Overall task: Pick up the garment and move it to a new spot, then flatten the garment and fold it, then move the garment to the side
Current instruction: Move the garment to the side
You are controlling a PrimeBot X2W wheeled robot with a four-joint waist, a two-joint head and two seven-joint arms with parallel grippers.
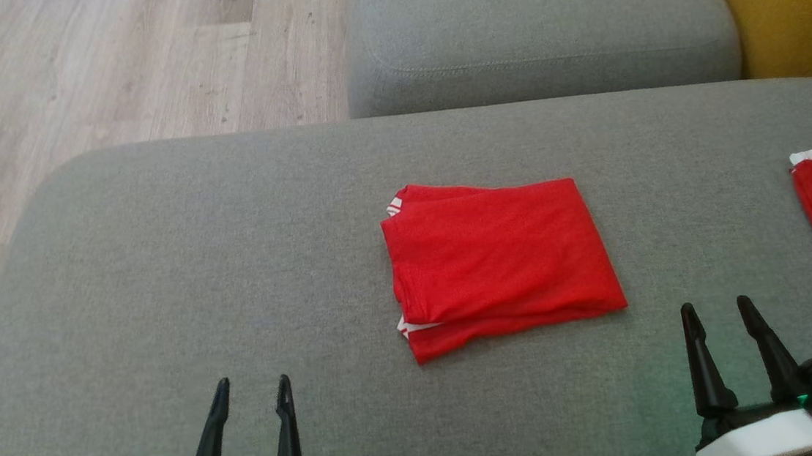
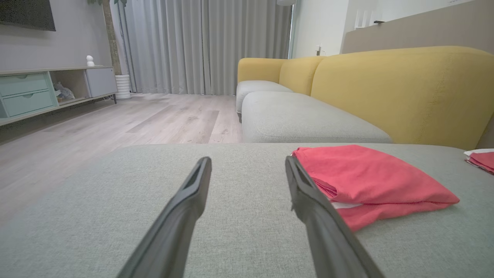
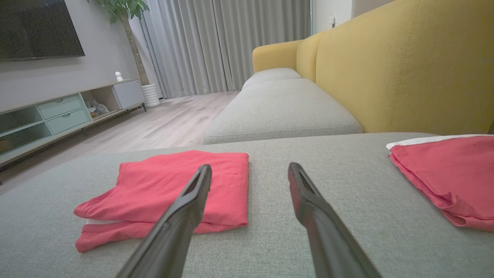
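A broad grey fabric seat [image 1: 160, 279] fills the foreground, with a second grey cushion [image 1: 535, 18] beyond it and yellow sofa backrests [image 2: 401, 92] running along the right. Pale wood-plank flooring [image 1: 105, 63] stretches to full-length grey curtains [image 2: 185, 46] at the far end. Against the grey wall [image 2: 69, 38] on the left stands a low media unit [image 2: 27, 96] with pale green drawers, and a dark screen [image 3: 38, 29] is mounted above it. A small white figure [image 2: 90, 60] sits on the unit's top. Beside it a leafy plant [image 3: 123, 7] rises from a white ribbed pot [image 2: 123, 87]. The light is soft and even.
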